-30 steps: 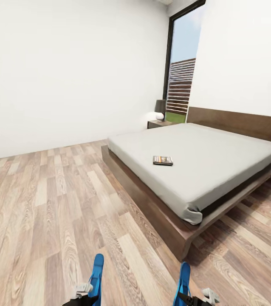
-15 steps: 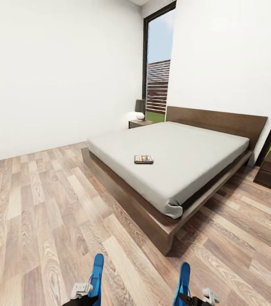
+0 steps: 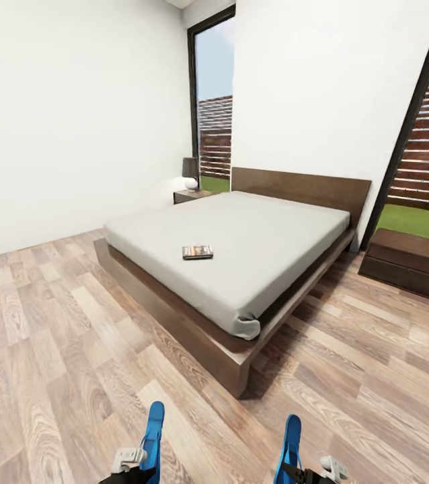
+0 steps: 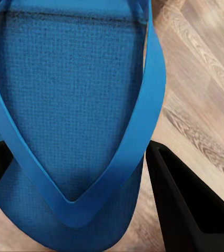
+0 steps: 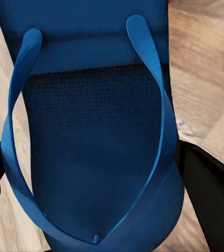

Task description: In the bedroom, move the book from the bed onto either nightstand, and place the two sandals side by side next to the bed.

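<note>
1. A low platform bed (image 3: 174, 316) with a dark brown frame and headboard stands across the middle of a white-walled bedroom, its pale grey mattress bare but for one item.
2. The book (image 3: 198, 252), a small dark paperback, lies flat on the mattress near the side of the bed that faces the robot, well apart from the headboard.
3. A dark brown nightstand (image 3: 189, 195) sits at the far left corner of the bed beside the headboard, carrying a small lamp (image 3: 190, 172) with a dark shade and a pale round base.
4. To the right of the bed, a second low dark brown cabinet (image 3: 413, 263) stands on the wooden floor (image 3: 46, 349) before a tall window (image 3: 424, 168) that looks onto grass and a slatted fence.
5. At the bottom of the head view, the left gripper (image 3: 132, 462) is clamped on one bright blue sandal (image 3: 152, 432), which stands up out of it above the floor.
6. The right gripper (image 3: 312, 470) is likewise closed on the other sandal (image 3: 290, 440), held up in the same way, the two well apart.
7. In the left wrist view, the sandal's textured sole and V-shaped strap sit between two black fingers (image 4: 183, 205), with floorboards behind.
8. The right wrist view shows the second sandal's sole and straps framed by black fingers (image 5: 212, 194) at either edge.
</note>
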Motion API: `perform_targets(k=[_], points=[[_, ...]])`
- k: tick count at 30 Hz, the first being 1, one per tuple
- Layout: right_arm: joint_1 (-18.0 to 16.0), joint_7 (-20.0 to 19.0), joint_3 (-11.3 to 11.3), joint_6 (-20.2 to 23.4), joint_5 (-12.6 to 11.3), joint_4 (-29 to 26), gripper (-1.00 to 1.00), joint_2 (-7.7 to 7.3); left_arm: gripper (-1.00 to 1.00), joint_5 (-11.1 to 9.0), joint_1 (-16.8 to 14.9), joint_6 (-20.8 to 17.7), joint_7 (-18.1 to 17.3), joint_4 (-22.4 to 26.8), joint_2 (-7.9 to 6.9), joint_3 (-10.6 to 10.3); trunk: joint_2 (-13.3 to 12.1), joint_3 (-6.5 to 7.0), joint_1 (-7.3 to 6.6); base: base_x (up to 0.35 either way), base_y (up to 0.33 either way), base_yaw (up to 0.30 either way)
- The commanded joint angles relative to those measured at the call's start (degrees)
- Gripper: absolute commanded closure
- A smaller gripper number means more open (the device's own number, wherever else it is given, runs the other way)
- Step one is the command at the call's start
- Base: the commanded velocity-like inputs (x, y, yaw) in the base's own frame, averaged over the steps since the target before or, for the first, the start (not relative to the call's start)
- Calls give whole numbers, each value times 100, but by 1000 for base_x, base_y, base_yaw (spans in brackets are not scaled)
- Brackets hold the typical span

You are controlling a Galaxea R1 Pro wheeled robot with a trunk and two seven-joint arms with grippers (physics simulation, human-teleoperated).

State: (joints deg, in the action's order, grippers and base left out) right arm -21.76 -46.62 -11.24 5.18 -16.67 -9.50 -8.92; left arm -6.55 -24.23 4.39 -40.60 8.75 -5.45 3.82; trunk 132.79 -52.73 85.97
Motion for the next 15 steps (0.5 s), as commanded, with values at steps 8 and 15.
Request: perform_targets(k=[8, 15], points=[[-4, -23, -28, 62, -30, 1, 100, -3, 100, 11, -3, 9, -36, -4, 0, 45, 2, -5, -1, 0, 0, -300], [-4, -23, -28, 62, -30, 1, 100, -1, 100, 10, -3, 9, -36, -4, 0, 46, 2, -5, -1, 0, 0, -300]])
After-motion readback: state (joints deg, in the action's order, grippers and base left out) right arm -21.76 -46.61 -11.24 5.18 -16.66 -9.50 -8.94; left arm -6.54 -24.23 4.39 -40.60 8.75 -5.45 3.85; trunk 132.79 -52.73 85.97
